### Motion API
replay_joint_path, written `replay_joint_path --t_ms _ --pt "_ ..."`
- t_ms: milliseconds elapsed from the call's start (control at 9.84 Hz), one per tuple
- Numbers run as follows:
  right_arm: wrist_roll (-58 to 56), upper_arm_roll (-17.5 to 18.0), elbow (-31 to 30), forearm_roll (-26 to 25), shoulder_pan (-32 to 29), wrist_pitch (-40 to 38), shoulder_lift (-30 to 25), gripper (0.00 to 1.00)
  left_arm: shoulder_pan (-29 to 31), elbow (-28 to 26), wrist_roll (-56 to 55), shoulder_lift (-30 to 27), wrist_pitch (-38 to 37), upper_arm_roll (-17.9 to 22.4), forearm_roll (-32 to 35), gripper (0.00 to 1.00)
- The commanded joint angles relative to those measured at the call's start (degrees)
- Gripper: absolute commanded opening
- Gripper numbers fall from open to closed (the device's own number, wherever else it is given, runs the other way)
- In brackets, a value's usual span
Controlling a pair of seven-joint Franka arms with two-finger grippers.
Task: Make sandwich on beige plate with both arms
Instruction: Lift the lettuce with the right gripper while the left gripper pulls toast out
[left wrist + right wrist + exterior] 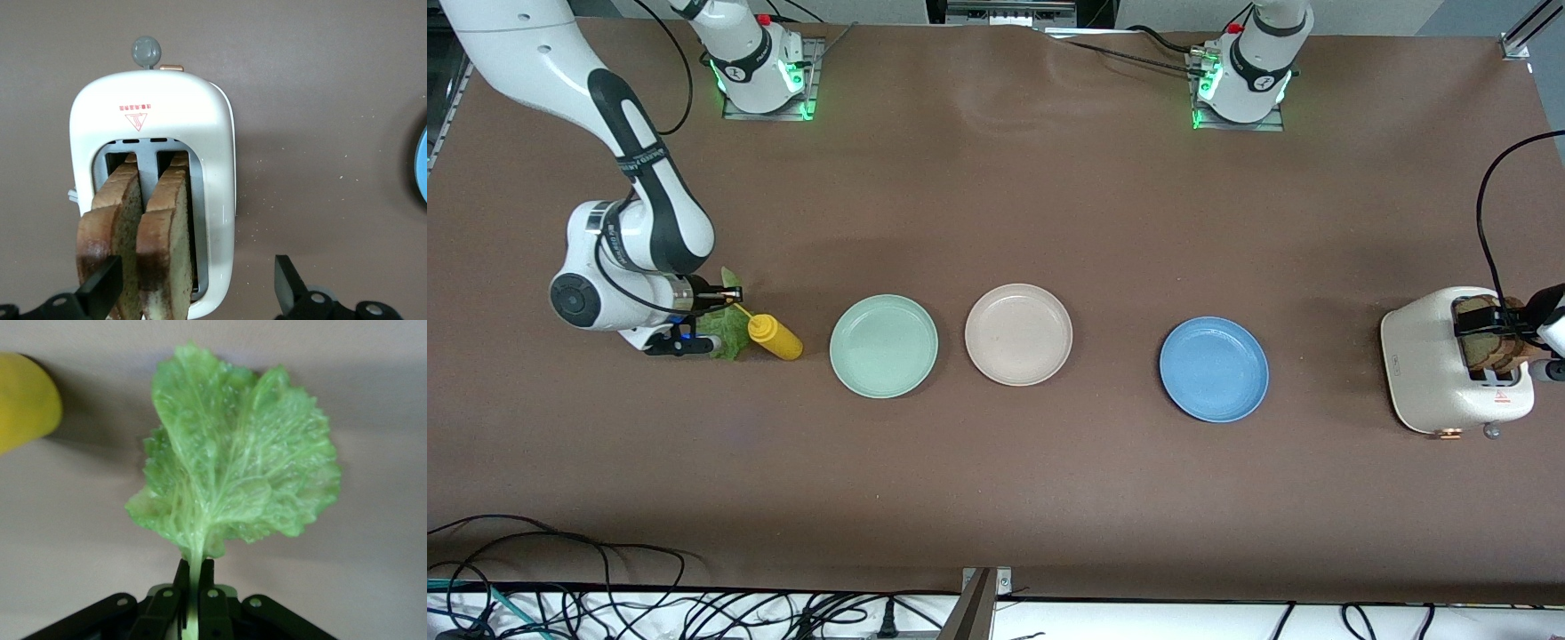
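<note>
Two brown bread slices (1489, 354) stand upright in the slots of a white toaster (1432, 364) at the left arm's end of the table; they also show in the left wrist view (163, 247). My left gripper (1513, 327) hangs open over the toaster, its fingers wide apart (193, 290), one fingertip (100, 293) by the outer slice, the other past the toaster's side. My right gripper (732, 295) is shut (193, 577) on the stem of the green lettuce leaf (233, 480), low at the table (725, 336). The beige plate (1018, 334) lies bare mid-table.
A yellow squeeze bottle (775, 338) lies right beside the lettuce, also showing in the right wrist view (23, 400). A mint-green plate (883, 346) lies between the bottle and the beige plate. A blue plate (1214, 368) lies between the beige plate and the toaster.
</note>
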Motion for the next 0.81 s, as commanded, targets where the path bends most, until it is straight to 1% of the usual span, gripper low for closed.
replay_joint_path --t_ms 0,102,203,305,406,508,610,711 --pt "-5.3 -2.9 7.6 0.9 -0.5 -11.0 -2.4 0.0 0.6 1.0 0.5 2.9 1.2 -0.7 1.1 1.0" --pt "-5.5 -3.8 11.7 0.9 -0.5 -15.7 -2.4 0.0 0.6 0.7 0.4 3.1 1.8 -0.7 1.1 0.99" --pt "-5.6 -4.5 14.5 0.9 -0.5 -18.6 -2.4 0.0 0.6 0.5 0.4 3.1 1.8 -0.7 1.0 0.93" --pt "-5.6 -4.6 16.4 0.9 -0.6 -20.7 -2.4 0.0 0.6 0.4 0.4 3.3 1.8 -0.7 1.0 0.81" --pt "-5.6 -4.9 17.5 0.9 -0.6 -21.4 -2.4 0.0 1.3 0.3 0.3 3.3 1.7 -0.7 1.1 0.55" --pt "-5.6 -5.1 18.0 0.9 -0.6 -21.7 -2.4 0.0 1.6 0.4 0.7 3.1 1.2 -0.7 1.1 0.24" --pt "-6.7 -5.9 18.1 1.1 -0.7 -21.7 -2.4 0.0 1.9 0.8 0.8 2.8 1.0 -0.7 1.2 0.17" --pt "-7.7 -6.3 19.1 1.9 -0.9 -21.8 -2.4 0.0 1.9 0.8 0.8 2.5 0.9 -0.7 1.4 0.05"
